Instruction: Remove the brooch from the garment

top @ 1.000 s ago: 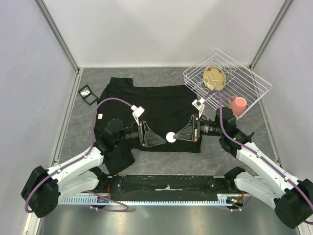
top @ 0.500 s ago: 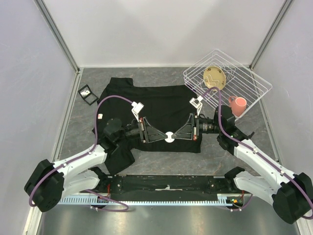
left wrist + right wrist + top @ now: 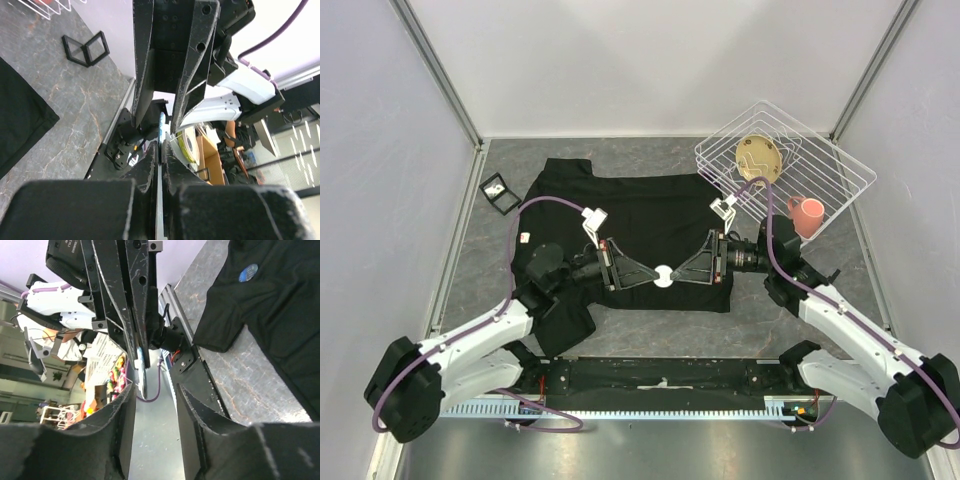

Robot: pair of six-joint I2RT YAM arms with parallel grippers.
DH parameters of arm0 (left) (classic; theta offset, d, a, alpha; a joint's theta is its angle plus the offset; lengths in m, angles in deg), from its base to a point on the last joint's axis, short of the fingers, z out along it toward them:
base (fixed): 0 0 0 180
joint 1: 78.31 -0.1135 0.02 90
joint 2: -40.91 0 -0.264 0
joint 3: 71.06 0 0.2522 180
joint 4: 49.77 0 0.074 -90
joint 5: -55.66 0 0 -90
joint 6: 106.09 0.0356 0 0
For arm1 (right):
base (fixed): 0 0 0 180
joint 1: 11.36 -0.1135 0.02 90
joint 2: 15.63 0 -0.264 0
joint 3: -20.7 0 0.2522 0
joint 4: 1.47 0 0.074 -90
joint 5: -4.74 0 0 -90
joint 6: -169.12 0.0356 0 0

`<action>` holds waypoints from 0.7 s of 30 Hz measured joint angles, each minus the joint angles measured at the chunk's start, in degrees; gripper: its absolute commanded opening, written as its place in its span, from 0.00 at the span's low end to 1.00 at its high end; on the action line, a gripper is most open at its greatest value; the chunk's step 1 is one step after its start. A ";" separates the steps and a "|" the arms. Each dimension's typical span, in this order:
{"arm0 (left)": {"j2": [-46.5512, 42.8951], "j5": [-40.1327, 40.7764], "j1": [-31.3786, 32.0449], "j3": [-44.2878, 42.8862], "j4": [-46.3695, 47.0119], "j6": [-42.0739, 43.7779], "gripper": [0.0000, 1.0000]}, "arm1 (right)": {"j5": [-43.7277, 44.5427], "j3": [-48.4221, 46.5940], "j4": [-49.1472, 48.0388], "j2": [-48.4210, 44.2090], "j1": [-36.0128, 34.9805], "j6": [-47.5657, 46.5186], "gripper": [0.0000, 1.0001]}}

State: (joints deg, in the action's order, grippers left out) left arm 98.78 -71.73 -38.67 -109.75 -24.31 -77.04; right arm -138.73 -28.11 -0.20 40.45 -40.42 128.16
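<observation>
The garment [image 3: 650, 215], a black T-shirt, lies spread flat on the grey tabletop, and part of it shows in the right wrist view [image 3: 280, 305]. The brooch [image 3: 663, 277], a small white disc, hangs above the shirt's near hem between the two grippers. My left gripper [image 3: 654, 277] is shut on it. In the left wrist view the brooch [image 3: 160, 131] stands edge-on, pinched by my left gripper [image 3: 161, 150]. My right gripper [image 3: 673, 276] faces it from the right, open. In the right wrist view the brooch [image 3: 142, 371] sits just beyond my right gripper [image 3: 155, 392], whose jaws stand apart.
A white wire basket [image 3: 840, 175] with a tan plate [image 3: 759, 158] stands at the back right, a pink cup [image 3: 807, 214] by its near edge. A small black frame [image 3: 500, 192] lies at the back left. A small blue round mark [image 3: 248, 272] shows on the fabric.
My left gripper moved in and shut on the brooch. My right gripper, which was holding it, opened its jaws. My left gripper rose slightly.
</observation>
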 measured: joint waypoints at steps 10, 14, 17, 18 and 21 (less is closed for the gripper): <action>-5.31 6.12 0.00 -0.26 -9.33 -0.33 0.02 | 2.51 0.00 0.44 -2.49 -0.11 -0.98 0.69; -5.25 6.88 0.00 -0.31 -10.38 -1.16 0.02 | 2.58 -0.02 -0.52 -1.66 -1.55 -1.05 0.65; -4.96 6.91 0.00 -0.31 -9.97 -2.29 0.02 | 2.89 -0.02 -0.83 -0.55 -3.23 -1.18 0.55; -4.85 6.91 0.00 -0.31 -9.79 -2.71 0.02 | 3.02 -0.02 -0.85 -0.07 -3.82 -1.22 0.50; -4.35 6.91 0.00 -0.31 -8.66 -3.76 0.02 | 3.43 -0.02 -0.90 0.94 -4.74 -1.33 0.37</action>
State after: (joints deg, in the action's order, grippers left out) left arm 94.43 -64.82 -38.67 -110.06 -32.97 -80.80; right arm -135.30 -28.13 -1.09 41.39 -45.16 126.82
